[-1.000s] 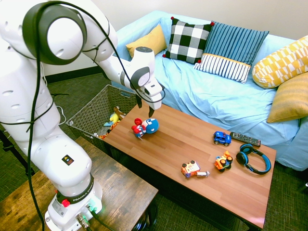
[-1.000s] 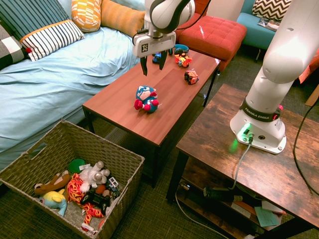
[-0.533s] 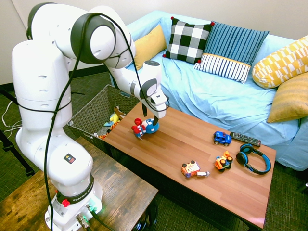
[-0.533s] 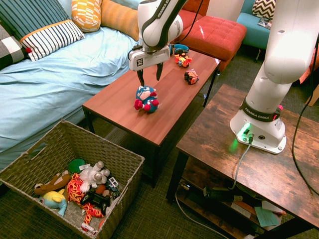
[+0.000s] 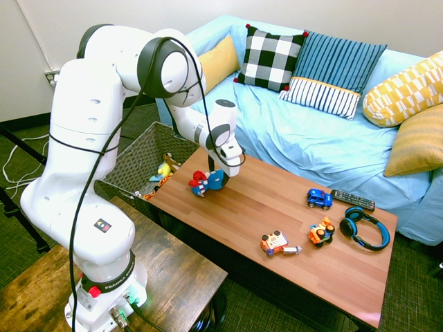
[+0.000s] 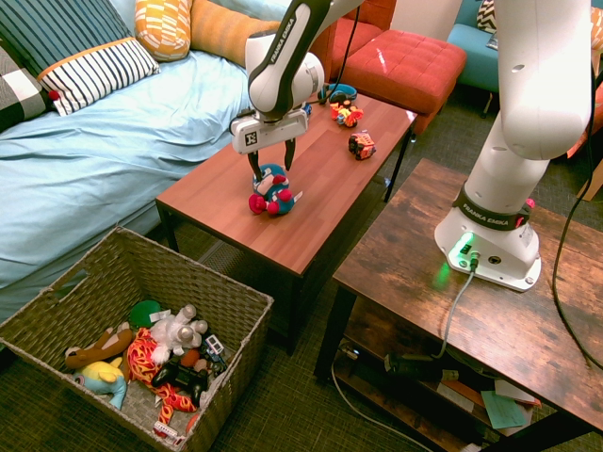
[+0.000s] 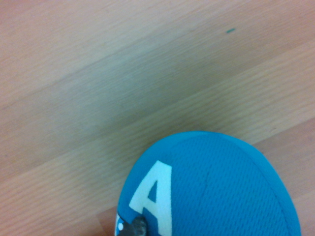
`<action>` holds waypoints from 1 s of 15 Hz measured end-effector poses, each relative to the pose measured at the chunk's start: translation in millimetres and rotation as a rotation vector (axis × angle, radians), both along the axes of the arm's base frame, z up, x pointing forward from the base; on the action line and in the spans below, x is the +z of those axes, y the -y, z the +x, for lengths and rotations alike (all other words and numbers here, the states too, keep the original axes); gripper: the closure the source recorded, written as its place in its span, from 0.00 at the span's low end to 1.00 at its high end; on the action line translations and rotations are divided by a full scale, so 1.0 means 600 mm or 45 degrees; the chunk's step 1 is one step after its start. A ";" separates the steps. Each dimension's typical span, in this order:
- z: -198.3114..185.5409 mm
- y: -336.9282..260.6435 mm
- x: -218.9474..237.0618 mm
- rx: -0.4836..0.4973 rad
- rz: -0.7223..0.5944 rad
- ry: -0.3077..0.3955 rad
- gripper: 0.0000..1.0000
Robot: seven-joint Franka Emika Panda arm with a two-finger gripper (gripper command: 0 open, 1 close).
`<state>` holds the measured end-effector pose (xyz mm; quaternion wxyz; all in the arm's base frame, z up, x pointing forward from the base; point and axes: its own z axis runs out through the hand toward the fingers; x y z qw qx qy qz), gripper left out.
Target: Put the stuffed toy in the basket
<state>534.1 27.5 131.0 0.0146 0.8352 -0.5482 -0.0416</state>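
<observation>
The stuffed toy [image 5: 206, 183] lies on the left part of the wooden coffee table [image 5: 277, 207]; it has a round blue head with red and white parts. My gripper [image 5: 223, 174] stands open, lowered over it with a finger on either side of the blue head [image 6: 273, 177]. Close up in the wrist view, the blue head with a white letter A [image 7: 216, 191] rests on the wood. The basket [image 5: 128, 166] sits on the floor past the table's left end, and several toys [image 6: 151, 353] lie inside it.
On the table's right half are a blue toy car [image 5: 319, 199], an orange-and-white robot toy [image 5: 277, 243], another small orange toy [image 5: 322, 232], blue headphones [image 5: 365, 228] and a remote [image 5: 352, 200]. A blue sofa [image 5: 311, 138] with cushions runs behind the table.
The gripper has come down from above the stuffed toy until its open fingers stand around the blue head. The toy has shifted slightly on the table.
</observation>
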 end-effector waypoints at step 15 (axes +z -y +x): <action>0.003 -0.046 0.000 0.251 0.067 0.012 1.00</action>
